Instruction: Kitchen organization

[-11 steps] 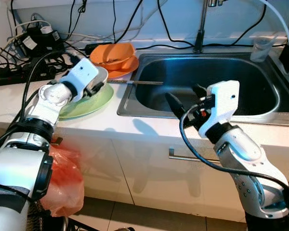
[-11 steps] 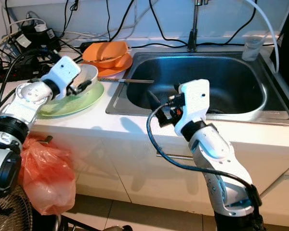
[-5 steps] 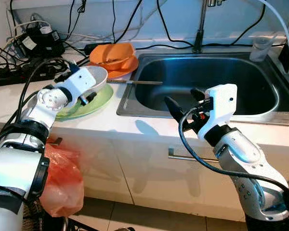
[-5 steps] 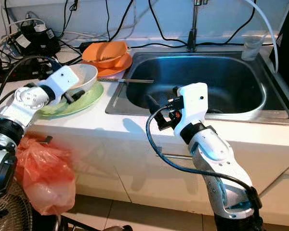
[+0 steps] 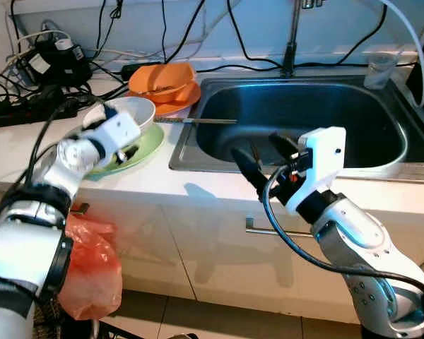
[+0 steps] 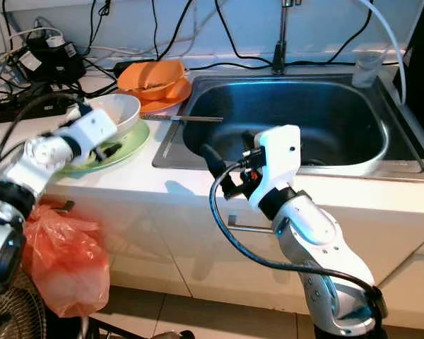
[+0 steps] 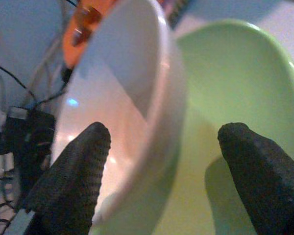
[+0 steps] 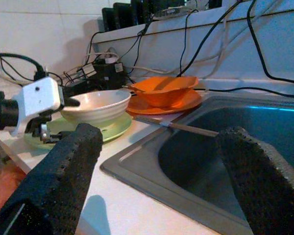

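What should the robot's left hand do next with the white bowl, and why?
Probably close the left gripper on the white bowl. Its open fingers sit either side of the bowl's rim, one inside, one over the green plate it rests on, so it isn't gripped yet.

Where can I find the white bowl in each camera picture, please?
Left eye view: white bowl, upper left, on the green plate.
Right eye view: upper left.
Left wrist view: between the left pincer fingers.
Right wrist view: left of centre.
Shared landmark: green plate.
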You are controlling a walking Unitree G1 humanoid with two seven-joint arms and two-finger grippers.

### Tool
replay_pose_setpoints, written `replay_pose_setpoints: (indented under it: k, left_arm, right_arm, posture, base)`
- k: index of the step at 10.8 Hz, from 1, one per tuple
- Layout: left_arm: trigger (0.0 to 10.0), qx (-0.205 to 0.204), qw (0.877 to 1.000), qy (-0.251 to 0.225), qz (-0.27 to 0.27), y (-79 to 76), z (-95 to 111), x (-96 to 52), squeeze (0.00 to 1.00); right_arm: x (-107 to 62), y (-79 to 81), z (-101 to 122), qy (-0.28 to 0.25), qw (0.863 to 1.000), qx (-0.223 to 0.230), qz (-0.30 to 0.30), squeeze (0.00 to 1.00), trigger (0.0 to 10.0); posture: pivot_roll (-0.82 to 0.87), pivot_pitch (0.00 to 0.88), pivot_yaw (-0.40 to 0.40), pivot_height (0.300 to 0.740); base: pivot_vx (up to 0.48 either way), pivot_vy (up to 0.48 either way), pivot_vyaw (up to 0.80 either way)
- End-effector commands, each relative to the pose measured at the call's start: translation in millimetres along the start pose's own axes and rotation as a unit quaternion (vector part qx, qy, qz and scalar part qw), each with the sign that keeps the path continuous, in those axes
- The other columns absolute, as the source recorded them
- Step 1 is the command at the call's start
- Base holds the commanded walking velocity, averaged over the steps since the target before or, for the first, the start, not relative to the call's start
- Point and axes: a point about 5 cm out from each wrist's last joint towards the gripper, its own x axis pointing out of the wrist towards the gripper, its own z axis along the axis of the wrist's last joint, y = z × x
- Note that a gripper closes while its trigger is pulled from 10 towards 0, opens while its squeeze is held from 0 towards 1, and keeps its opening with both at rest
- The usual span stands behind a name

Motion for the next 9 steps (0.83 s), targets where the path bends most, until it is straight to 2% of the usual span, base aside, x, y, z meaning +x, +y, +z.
replay_pose_setpoints:
  k: [1,3,9]
  left_arm:
    - [0.0,0.008,1.000,0.018,-0.008,-0.1,-7.4,-2.2,0.00]
    - [0.0,0.015,0.999,0.027,-0.013,-2.6,-12.0,-3.1,0.00]
    - [0.0,0.025,0.999,0.035,0.014,4.9,-14.4,-5.4,0.00]
  right_arm:
    - [-1.1,5.3,1.4,0.001,1.000,0.004,0.010,0.00,10.0]
    - [-2.1,6.4,1.0,0.003,1.000,0.007,0.011,0.00,10.0]
    - [-2.8,6.3,1.3,0.006,1.000,0.009,0.006,0.00,10.0]
  posture:
    - [-0.15,0.000,0.170,0.740]
    - [-0.15,0.000,0.171,0.740]
    - [-0.15,0.000,0.172,0.740]
  base:
    - [0.000,0.000,0.00]
    - [0.000,0.000,0.00]
    - [0.000,0.000,0.00]
